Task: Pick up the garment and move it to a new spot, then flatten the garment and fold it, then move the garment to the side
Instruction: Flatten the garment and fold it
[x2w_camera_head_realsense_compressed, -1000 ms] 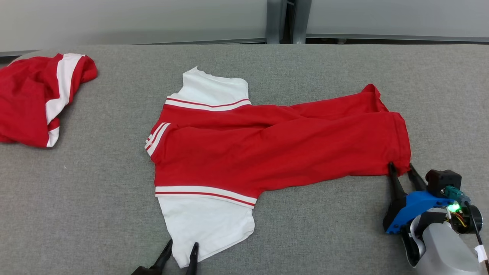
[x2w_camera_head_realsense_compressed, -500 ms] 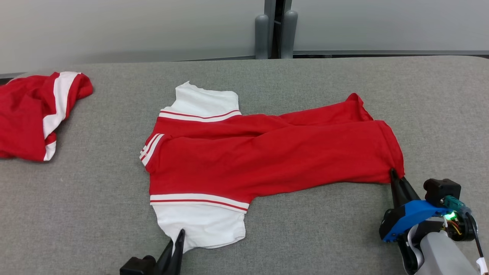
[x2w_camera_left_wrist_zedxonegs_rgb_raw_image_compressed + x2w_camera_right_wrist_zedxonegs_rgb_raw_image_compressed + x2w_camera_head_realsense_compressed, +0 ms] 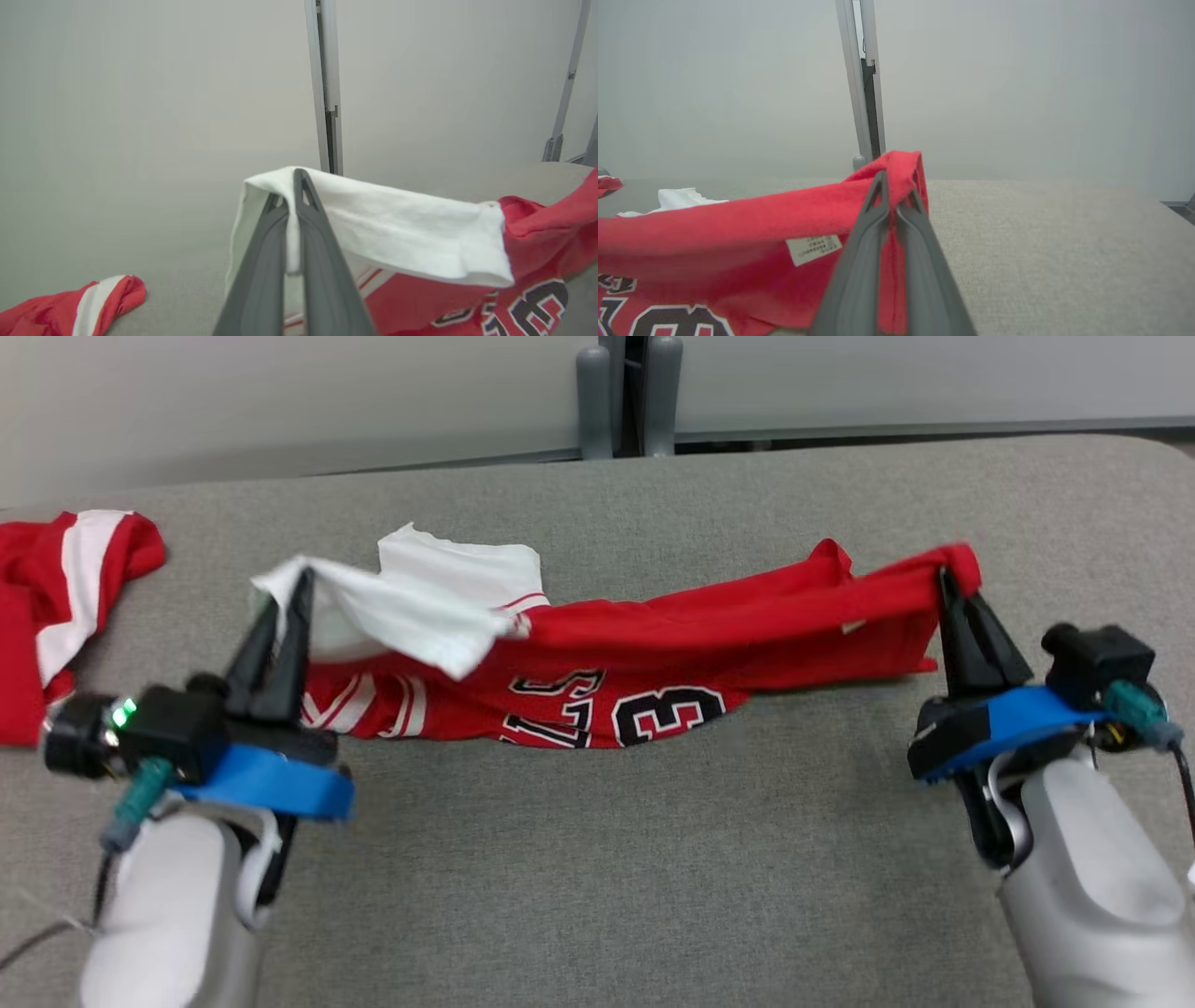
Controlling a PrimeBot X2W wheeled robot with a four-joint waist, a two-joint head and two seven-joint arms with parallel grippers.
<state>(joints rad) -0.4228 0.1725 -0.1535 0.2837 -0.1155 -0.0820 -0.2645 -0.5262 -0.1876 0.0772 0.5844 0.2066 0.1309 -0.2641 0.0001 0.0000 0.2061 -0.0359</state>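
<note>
Plainly soft and light, the garment (image 3: 653,635) sags in a limp band across the middle of the grey surface (image 3: 597,859), its printed lower part trailing on the cloth top. The left claw (image 3: 301,581), at 9 o'clock, is clamped tight on the white sleeve (image 3: 397,233). The right claw (image 3: 945,577), at 3 o'clock, is pinched closed on the red hem (image 3: 901,163). Thin fabric could slip from so small a bite. Doubled edges and corners look like the safest holds, since it will drape rather than keep shape.

garment (image 3: 728,625) spanning middle, red heap (image 3: 56,607) far left
</note>
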